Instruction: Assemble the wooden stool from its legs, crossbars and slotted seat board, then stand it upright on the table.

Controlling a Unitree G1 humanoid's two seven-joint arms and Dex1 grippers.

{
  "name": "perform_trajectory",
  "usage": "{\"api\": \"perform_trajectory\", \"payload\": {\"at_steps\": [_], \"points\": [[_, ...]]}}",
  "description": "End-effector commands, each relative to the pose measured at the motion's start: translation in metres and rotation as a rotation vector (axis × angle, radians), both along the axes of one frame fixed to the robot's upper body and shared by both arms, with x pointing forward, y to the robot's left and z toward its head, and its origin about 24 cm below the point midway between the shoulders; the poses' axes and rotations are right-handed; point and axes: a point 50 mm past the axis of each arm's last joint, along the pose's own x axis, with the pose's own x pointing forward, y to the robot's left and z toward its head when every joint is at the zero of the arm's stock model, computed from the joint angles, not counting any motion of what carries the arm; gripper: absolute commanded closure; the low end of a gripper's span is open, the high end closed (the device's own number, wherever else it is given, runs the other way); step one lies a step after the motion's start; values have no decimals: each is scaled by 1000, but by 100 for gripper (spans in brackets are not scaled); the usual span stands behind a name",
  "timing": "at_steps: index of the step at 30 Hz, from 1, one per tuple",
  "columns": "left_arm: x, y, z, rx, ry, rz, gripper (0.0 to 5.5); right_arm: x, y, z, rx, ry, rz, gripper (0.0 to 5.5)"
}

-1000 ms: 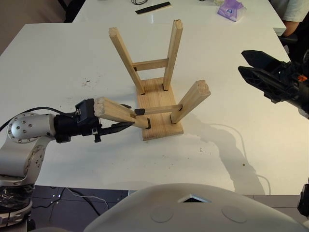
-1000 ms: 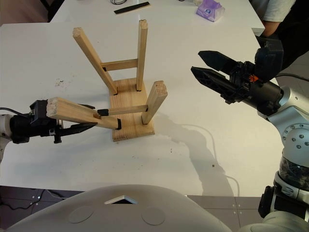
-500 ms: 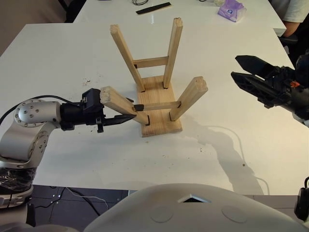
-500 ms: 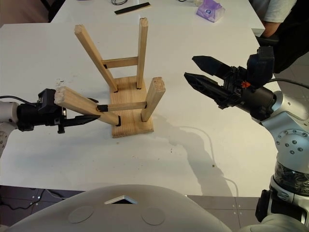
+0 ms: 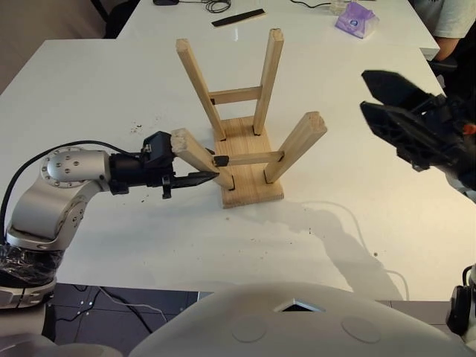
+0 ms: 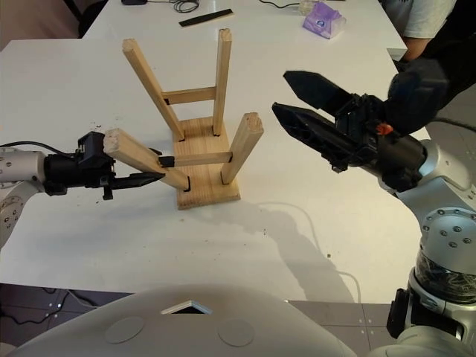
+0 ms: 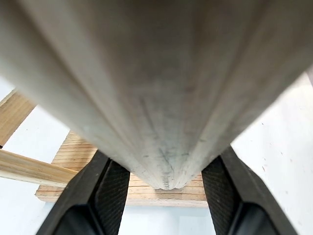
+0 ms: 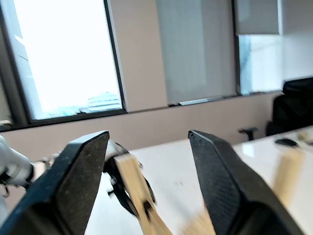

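Note:
The stool lies upside down, its slotted seat board (image 5: pixel 256 192) flat on the white table (image 5: pixel 97 82). Two far legs (image 5: pixel 268 78) stand up, joined by a crossbar (image 5: pixel 236 94). A second crossbar (image 5: pixel 249 158) is joined to the near-right leg, but its black left end is not yet seated in the near-left leg. The near-left leg (image 5: pixel 195 154) leans out to the left, and my left gripper (image 5: pixel 199 178) is shut on it from the left side. In the left wrist view that leg (image 7: pixel 156 88) sits between both fingers (image 7: pixel 110 191), with the seat board (image 7: pixel 73 161) beyond. My right gripper (image 6: pixel 282 93) hangs open in the air to the right of the near-right leg (image 6: pixel 242 149).
A purple packet (image 5: pixel 355 16), a black strip (image 5: pixel 236 16) and cables lie at the table's far edge. Dark specks (image 5: pixel 134 128) mark the table left of the stool. Bare tabletop stretches in front of and to the right of the stool.
My left gripper has pushed the near-left leg rightward, so it stands steeper and closer to the seat board. The right gripper has come in toward the stool and risen.

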Motion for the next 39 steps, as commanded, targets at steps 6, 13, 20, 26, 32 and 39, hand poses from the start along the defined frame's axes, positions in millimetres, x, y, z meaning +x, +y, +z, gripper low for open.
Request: {"api": "perform_trajectory", "payload": {"at_steps": [6, 13, 20, 26, 32, 39], "points": [[-4, -31, -12, 91, 121, 73, 346, -8, 77, -12, -68, 69, 53, 251], [-10, -29, -32, 162, 153, 93, 346, 14, 99, -38, -128, 121, -191, 251], [-11, -27, -39, 153, 160, 130, 346, 32, 100, -53, -148, 158, -372, 311], [-10, -28, -35, 144, 154, 124, 346, 25, 111, -68, -208, 172, -365, 327], [-9, -30, -30, 151, 125, 119, 346, 20, 111, -132, -440, 244, -367, 327], [1, -31, -18, 174, 84, 123, 346, 20, 106, -182, -549, 320, -384, 327]]}}
